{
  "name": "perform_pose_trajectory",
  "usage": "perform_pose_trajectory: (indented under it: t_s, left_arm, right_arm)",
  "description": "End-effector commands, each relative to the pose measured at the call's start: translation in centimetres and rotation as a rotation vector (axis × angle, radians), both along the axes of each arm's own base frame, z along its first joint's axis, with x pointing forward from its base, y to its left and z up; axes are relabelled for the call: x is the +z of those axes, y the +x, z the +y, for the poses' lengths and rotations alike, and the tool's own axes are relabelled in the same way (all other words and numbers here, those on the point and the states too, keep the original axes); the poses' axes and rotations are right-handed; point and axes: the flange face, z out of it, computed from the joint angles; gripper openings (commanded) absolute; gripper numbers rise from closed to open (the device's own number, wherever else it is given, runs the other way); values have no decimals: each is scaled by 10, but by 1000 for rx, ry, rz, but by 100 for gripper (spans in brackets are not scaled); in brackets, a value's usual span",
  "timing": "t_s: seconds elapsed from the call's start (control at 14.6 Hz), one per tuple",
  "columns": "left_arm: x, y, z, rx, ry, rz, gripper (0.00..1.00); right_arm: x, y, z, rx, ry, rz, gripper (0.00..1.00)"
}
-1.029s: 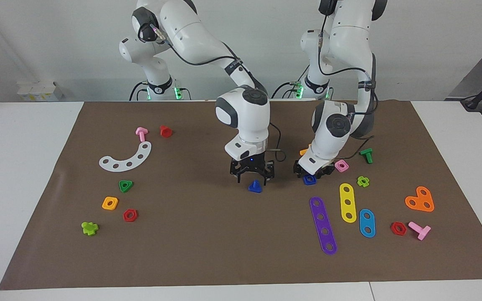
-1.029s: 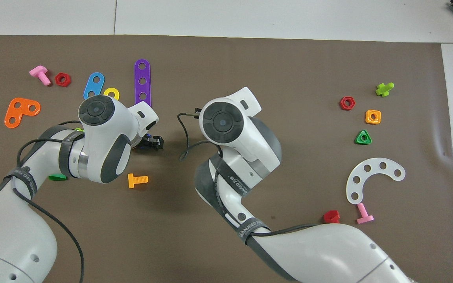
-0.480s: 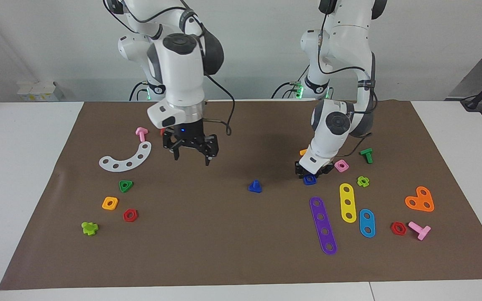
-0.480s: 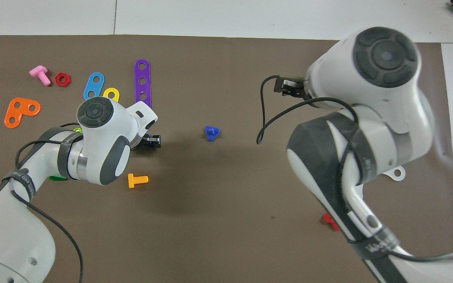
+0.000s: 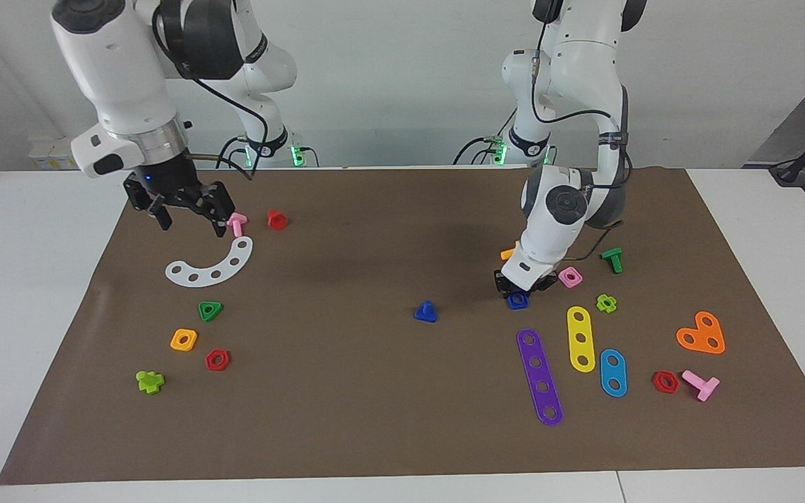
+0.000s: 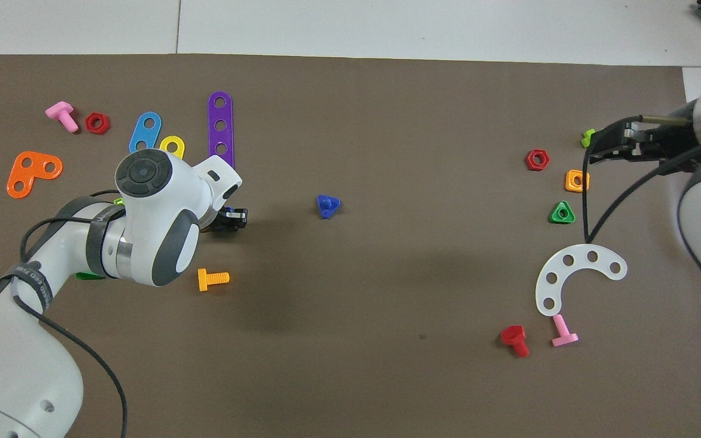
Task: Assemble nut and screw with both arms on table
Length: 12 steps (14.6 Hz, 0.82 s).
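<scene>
The dark-blue screw [image 5: 427, 311] stands on its triangular head, shaft up, in the middle of the brown mat [image 5: 346, 419]; it also shows in the overhead view [image 6: 328, 205]. The blue nut [image 5: 516, 301] lies on the mat toward the left arm's end. My left gripper [image 5: 518, 289] is down right at the nut, and its wrist hides most of it from above [image 6: 229, 218]. My right gripper [image 5: 191, 222] is open and empty, raised over the mat's edge at the right arm's end [image 6: 612, 145], next to a light-green piece.
Beside the left gripper lie a pink square nut [image 5: 570, 277], a green screw [image 5: 612, 260], an orange screw [image 6: 212, 279] and purple [image 5: 539, 377], yellow [image 5: 581, 338] and blue [image 5: 613, 372] strips. A white curved strip [image 5: 212, 265], green triangular nut [image 5: 210, 310] and orange nut [image 5: 184, 339] lie under the right gripper.
My right gripper has risen from just over the screw and swung away to the right arm's end of the mat, leaving the screw standing. The left gripper has stayed at the nut.
</scene>
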Motion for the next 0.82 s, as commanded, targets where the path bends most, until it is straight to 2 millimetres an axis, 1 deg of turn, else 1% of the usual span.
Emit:
perform_pose_trajectory:
  t_s: [0.0,0.07,0.14,0.21,0.27,0.34,0.41,0.48,0.55,0.69,0.75]
  left_arm:
    - [27,17,-26,47,-62,6,18]
    - [42,24,-44,47,-88,15,18]
    - [53,31,-58,71,-102,17,18]
    - [63,36,-75,95,-112,0,18]
    - [73,33,-101,105,-122,-13,18]
    - [79,32,-119,117,-134,-22,18]
    - [82,29,-135,130,-149,-21,18]
    - [82,21,-155,123,-157,-18,18]
    - [77,14,-171,116,-156,-12,18]
    - [68,10,-186,115,-151,-6,18]
    - [66,9,-194,105,-152,-9,18]
  right_arm:
    - [35,-33,-16,25,20,0,100]
    - [48,-46,-25,16,19,0,100]
    - [55,-54,-33,16,19,11,100]
    - [50,-58,-42,25,19,31,100]
    - [50,-62,-49,22,20,45,100]
    - [44,-62,-46,28,20,62,100]
    - [39,-61,-44,32,21,71,100]
    - [37,-61,-42,41,14,76,100]
    - [35,-62,-43,66,7,87,100]
    - [27,-63,-44,89,6,101,100]
    - [27,-65,-44,79,9,101,100]
